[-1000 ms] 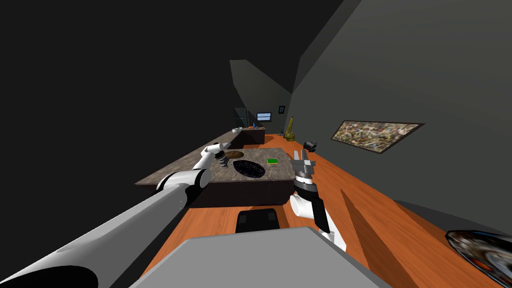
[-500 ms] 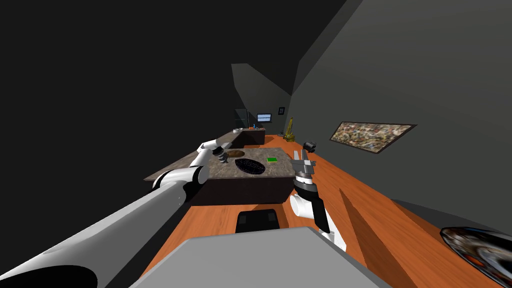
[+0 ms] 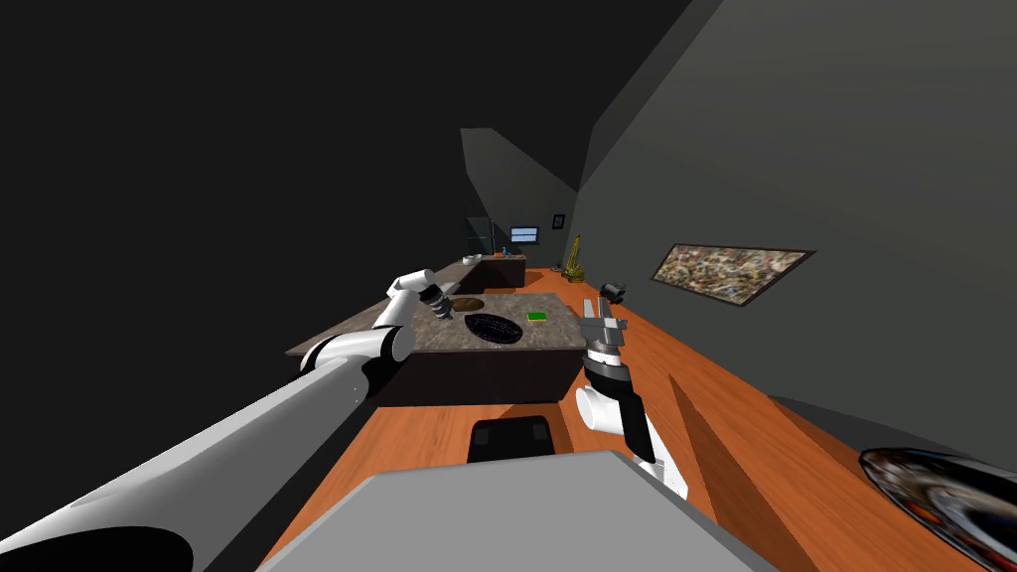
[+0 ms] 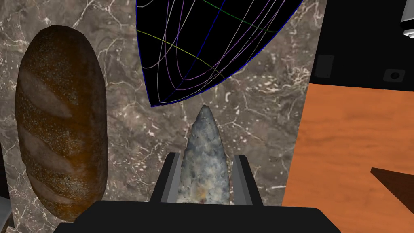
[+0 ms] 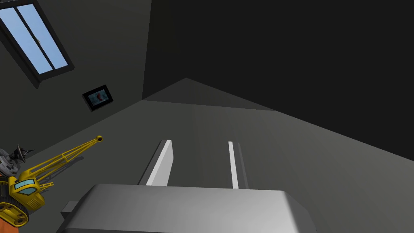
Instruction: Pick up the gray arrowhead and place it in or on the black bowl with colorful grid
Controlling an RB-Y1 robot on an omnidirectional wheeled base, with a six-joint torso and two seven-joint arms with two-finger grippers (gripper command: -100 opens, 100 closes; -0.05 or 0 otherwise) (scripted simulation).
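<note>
While left end effector [image 4: 206, 157] is clamping gray arrowhead [image 4: 204, 166], its butt is hiding | black bowl [image 4: 202, 40] just beyond tip, cropped | right end effector [image 5: 199, 142] gaping

Counting at the marbled counter [image 4: 258, 81] now: one gray arrowhead [image 4: 204, 162], one black bowl [image 4: 210, 44] with coloured grid lines, one brown loaf [image 4: 60, 121], one small green block [image 3: 537, 318]. Four things in all. Grippers, two: the left gripper [image 4: 206, 157] and the right gripper [image 5: 199, 142], two fingers apiece. Further off, one yellow toy crane [image 5: 24, 186] and one window [image 5: 40, 44]. Pictures on the walls, two: a long painting [image 3: 730, 270] and a small frame [image 5: 97, 97].
</note>
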